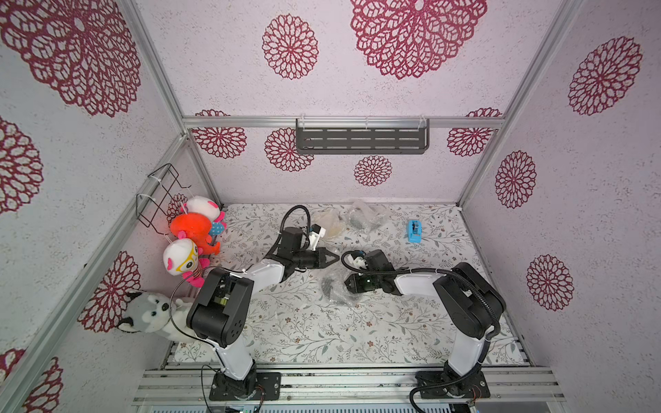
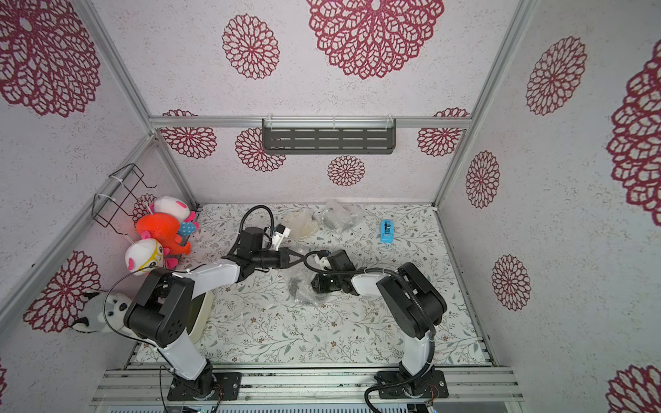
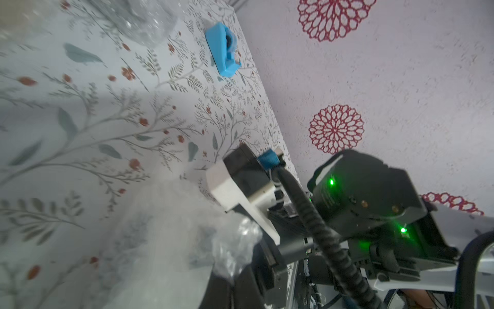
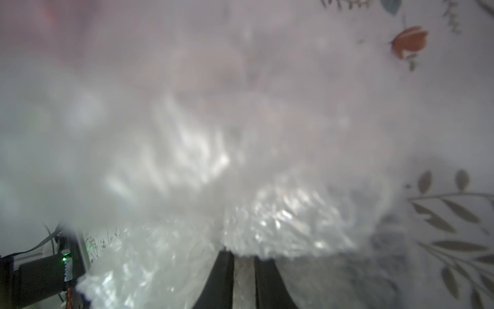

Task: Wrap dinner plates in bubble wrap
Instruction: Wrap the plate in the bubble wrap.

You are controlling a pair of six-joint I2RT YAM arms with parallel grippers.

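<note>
Hidden: the right wrist view is almost all blurred bubble wrap (image 4: pixel 240 166); I can't pick out a plate through it.
Centre bundle: in both top views a dark plate (image 1: pixel 327 286) shows dimly inside that wrap, mid-surface; I can't tell its exact colour.
Back bundles: a wrapped cream plate (image 1: pixel 331 226) and a wrapped dark shape (image 1: pixel 364 217) lie near the far edge.
Right end effector (image 1: pixel 347 283): narrow, fingers (image 4: pixel 224 281) nipping the wrap's edge.
Left end effector (image 1: pixel 335 258): pinched closed, with nothing I can see in it, just beside the centre bundle.
Cut off: the cream tub (image 2: pixel 204 314) sits mostly under the left arm (image 2: pixel 214 273).
Room: bare surface (image 1: pixel 322 339) in front; the tape dispenser (image 1: pixel 415 231) is well apart, to the right.
</note>
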